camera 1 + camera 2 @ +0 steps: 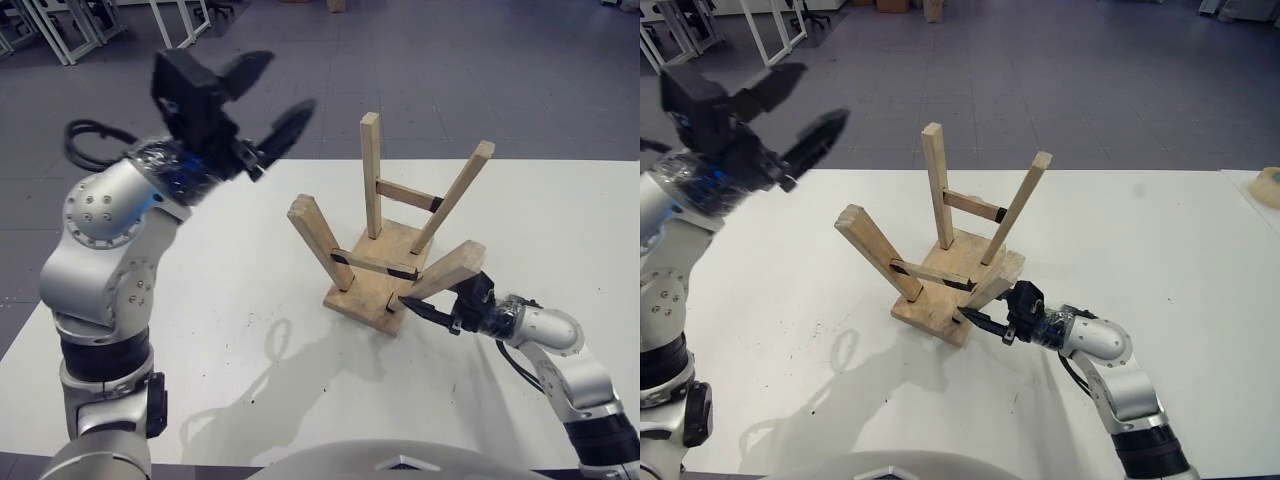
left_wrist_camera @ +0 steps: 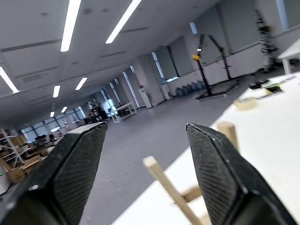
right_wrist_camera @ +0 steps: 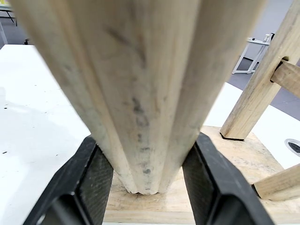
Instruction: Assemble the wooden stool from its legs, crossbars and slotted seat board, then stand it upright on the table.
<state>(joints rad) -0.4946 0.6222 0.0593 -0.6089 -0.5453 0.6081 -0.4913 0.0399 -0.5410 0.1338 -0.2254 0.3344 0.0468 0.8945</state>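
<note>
A big open lab hall: ceiling strip lights (image 2: 70, 23), grey floor (image 1: 500, 80), white metal frames (image 1: 62, 40) beyond the raised left tool (image 1: 291, 80), tripod stand (image 2: 202, 70) farther off

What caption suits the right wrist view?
Right gripper clamped on a stool leg just above the upturned seat board.

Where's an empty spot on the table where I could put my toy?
Bare table lies between the stool and the table's left edge, by the raised open left gripper. More bare room sits right of the stool, beyond the right gripper. It is crowded at the stool's near corner, where that gripper clamps a leg.
</note>
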